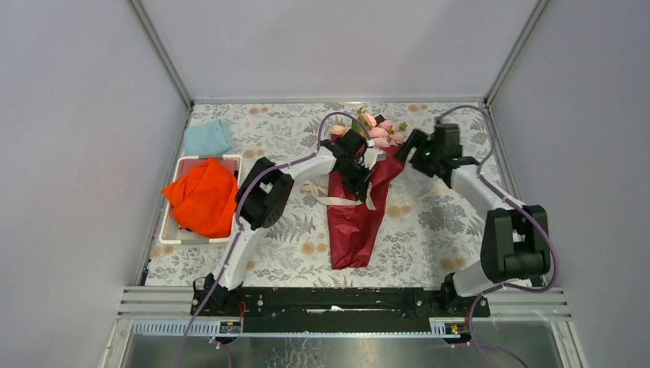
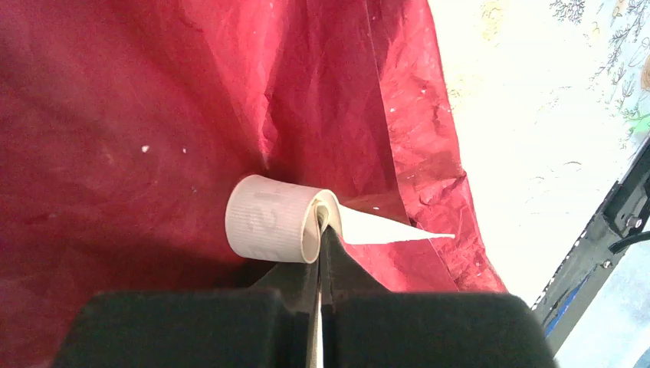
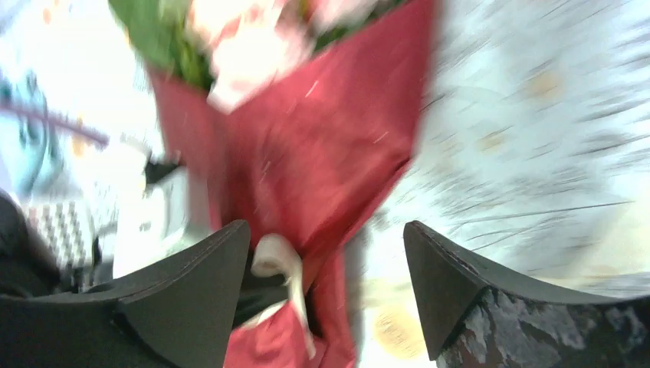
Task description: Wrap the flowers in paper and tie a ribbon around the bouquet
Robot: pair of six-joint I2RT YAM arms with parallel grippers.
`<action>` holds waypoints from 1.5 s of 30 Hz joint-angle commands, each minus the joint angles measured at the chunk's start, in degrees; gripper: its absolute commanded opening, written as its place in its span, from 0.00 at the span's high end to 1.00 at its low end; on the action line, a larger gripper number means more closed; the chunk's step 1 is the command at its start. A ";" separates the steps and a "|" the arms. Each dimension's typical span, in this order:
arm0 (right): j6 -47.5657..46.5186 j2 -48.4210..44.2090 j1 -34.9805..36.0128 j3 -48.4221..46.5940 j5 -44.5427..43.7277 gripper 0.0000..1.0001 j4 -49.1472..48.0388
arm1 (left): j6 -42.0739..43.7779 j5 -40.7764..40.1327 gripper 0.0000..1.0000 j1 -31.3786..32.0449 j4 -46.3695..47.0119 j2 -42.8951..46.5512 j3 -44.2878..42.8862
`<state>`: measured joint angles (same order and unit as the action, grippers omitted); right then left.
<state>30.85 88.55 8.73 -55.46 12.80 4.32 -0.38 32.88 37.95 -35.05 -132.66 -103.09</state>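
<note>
In the middle of the desk [image 1: 429, 238] the bouquet [image 1: 359, 215] lies long-ways, with the flowers [image 1: 381, 130] toward the far edge and the thin end toward the near edge. The ribbon [image 2: 268, 228] runs across it. My left fingers [image 2: 322, 249] are pinched tight on a ribbon loop, right over the paper [image 2: 153, 115]. My right fingers [image 1: 408, 147] are wide apart, just beside the bouquet's right side, nearer the flowers.

Blurred, fingers [image 3: 192, 284] spread wide, dark red paper [image 3: 322, 153] cone between them, pink flowers [image 3: 245, 46] above, cream ribbon [image 3: 276, 257] loop by one finger, patterned table [image 3: 536, 115]
</note>
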 commanded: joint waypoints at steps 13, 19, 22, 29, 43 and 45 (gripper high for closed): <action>-7.66 19.89 -21.82 -13.00 -14.25 0.16 6.12 | 2.05 1.43 1.00 0.50 2.36 1.59 1.75; -8.26 23.72 -24.72 -14.52 -4.46 0.57 5.43 | 1.86 0.74 1.00 0.54 2.85 1.88 1.53; -6.71 21.78 -28.98 -13.70 4.16 0.85 3.16 | 1.29 0.94 1.00 0.54 3.48 1.75 0.96; -9.86 3.55 -30.43 -10.05 13.12 1.00 0.39 | 1.43 0.57 1.00 0.54 3.67 1.08 -0.35; -14.81 -27.54 0.10 8.12 26.46 1.00 -27.50 | 1.86 2.31 1.00 -1.17 1.69 0.62 -0.87; -8.41 -25.19 1.21 13.34 27.27 1.00 -35.76 | 0.74 3.57 1.00 -2.26 1.70 0.53 -1.33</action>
<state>13.23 58.46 8.67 -50.81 35.18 -17.23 0.93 34.63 37.58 -33.89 -132.46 -102.41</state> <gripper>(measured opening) 0.011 0.006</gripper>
